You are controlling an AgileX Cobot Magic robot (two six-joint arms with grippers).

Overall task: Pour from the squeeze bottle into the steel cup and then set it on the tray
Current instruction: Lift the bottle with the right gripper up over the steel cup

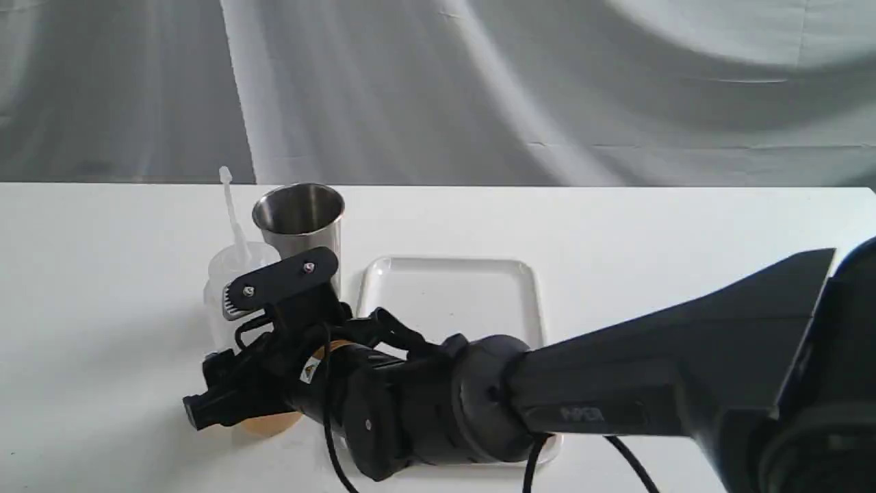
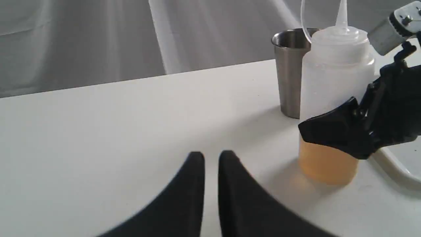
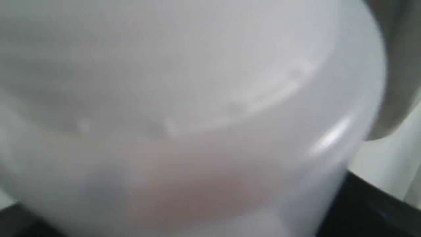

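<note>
Black fingers [image 1: 280, 277] of your right gripper [image 1: 215, 356] sit on either side of the squeeze bottle [image 1: 236, 274]. One is on its far side and higher, the other on its near side and lower, and they are closed against its wall. In the left wrist view the near finger lies across the bottle's front, just above the amber liquid. The silvery camera on your right wrist sits by the bottle's shoulder. In the right wrist view the bottle's blurred whitish body fills almost everything.

Your right arm [image 1: 616, 383] reaches in low from the right, stretched nearly level over the table [image 1: 102, 308]. Its wrist is rolled, and it crosses above the near edge of the tray [image 1: 452, 274].

The bottle stands upright on the table, left of centre, nozzle pointing up. The steel cup [image 1: 301, 219] stands upright just behind it and slightly to its right; you cannot tell from these views whether the two touch. The tray lies flat on the table just to the right of both.

Your left gripper [image 2: 211, 158] hangs low over the table to the left of the bottle, apart from it. Its fingers are almost pressed together with a thin slit between them and nothing held. Grey cloth [image 1: 479, 89] hangs behind the table's far edge.
</note>
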